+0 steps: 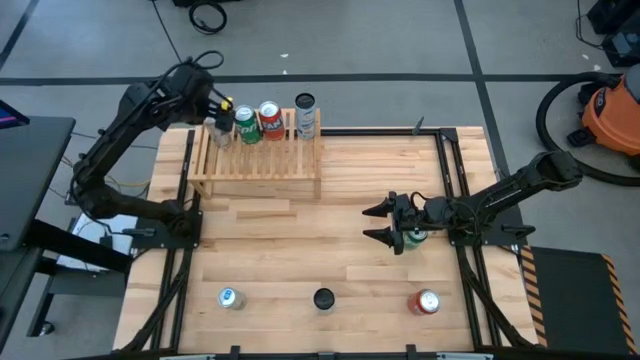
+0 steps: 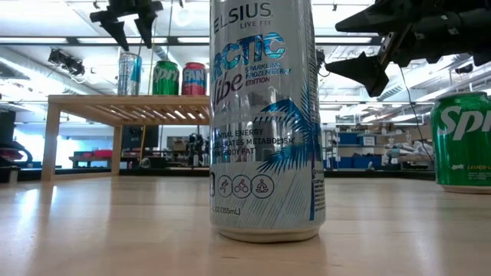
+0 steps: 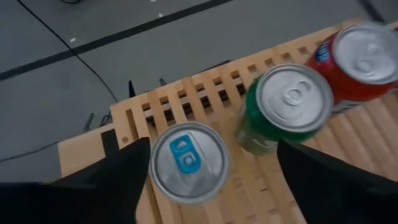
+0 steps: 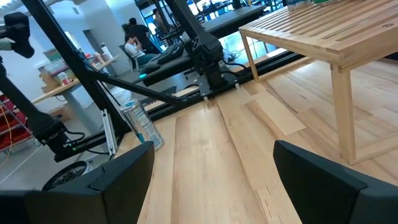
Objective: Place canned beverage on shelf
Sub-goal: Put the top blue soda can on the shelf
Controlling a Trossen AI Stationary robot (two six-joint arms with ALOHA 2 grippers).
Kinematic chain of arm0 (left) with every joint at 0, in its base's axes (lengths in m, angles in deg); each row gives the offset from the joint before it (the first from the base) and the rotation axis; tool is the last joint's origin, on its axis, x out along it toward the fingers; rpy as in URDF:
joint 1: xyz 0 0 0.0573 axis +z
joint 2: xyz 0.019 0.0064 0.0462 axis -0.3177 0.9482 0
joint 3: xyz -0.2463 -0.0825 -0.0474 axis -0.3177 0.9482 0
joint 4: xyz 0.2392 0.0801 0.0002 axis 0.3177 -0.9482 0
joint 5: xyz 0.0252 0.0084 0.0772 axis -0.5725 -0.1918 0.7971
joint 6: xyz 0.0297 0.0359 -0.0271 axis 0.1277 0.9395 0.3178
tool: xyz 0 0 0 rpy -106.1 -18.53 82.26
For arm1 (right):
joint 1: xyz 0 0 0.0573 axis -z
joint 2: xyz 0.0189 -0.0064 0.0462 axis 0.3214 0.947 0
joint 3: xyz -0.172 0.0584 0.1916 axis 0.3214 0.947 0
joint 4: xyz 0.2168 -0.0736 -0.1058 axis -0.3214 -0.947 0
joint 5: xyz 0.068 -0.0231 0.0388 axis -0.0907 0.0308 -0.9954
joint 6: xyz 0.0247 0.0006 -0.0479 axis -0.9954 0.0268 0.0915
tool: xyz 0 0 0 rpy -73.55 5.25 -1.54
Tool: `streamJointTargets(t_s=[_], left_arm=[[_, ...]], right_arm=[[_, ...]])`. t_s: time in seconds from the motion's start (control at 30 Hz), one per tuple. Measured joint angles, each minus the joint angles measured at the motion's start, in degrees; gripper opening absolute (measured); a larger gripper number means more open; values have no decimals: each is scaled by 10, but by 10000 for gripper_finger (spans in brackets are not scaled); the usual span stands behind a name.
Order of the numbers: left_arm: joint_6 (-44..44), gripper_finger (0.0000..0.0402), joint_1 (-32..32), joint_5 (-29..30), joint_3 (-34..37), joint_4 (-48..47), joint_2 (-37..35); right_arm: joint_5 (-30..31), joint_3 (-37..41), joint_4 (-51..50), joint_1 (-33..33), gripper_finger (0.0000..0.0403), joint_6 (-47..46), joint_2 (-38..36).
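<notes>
The left gripper (image 1: 218, 122) hung spread above the silver can (image 1: 221, 133), released at the shelf's (image 1: 256, 165) left end beside the green can (image 1: 246, 124); the right gripper (image 1: 379, 223) waited spread, empty, over the table's (image 1: 330, 250) right side.

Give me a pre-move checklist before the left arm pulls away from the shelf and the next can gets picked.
1. Left end effector open around the silver can: ok, fingers spread on either side.
2. Silver can upright on the shelf: ok.
3. Silver can clear of the green can next to it: ok, a gap shows in the left wrist view.
4. Silver can fully free of both fingers: cannot tell.
5. Right end effector open and empty: ok, hanging over the table beside a green can.
6. Cans left at the front edge standing upright: ok, three stand there.
</notes>
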State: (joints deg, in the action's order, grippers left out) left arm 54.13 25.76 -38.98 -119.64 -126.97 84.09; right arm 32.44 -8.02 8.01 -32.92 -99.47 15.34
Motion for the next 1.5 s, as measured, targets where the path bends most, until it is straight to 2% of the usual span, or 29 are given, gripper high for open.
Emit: streamJointTargets(t_s=[0.13, 0.57, 0.73, 1.0, 1.5], left_arm=[[18, 369, 11, 0, 0, -3, 20], [23, 370, 37, 0, 0, -48, 43], [26, 370, 51, -37, 0, -51, 43], [49, 369, 54, -40, 0, -53, 43], [51, 291, 54, -40, 0, -59, 43]], right_arm=[[0, 0, 0, 0, 339, 0, 0], [0, 0, 0, 0, 339, 0, 0], [0, 0, 0, 0, 339, 0, 0], [0, 0, 0, 0, 339, 0, 0], [0, 0, 0, 0, 339, 0, 0]])
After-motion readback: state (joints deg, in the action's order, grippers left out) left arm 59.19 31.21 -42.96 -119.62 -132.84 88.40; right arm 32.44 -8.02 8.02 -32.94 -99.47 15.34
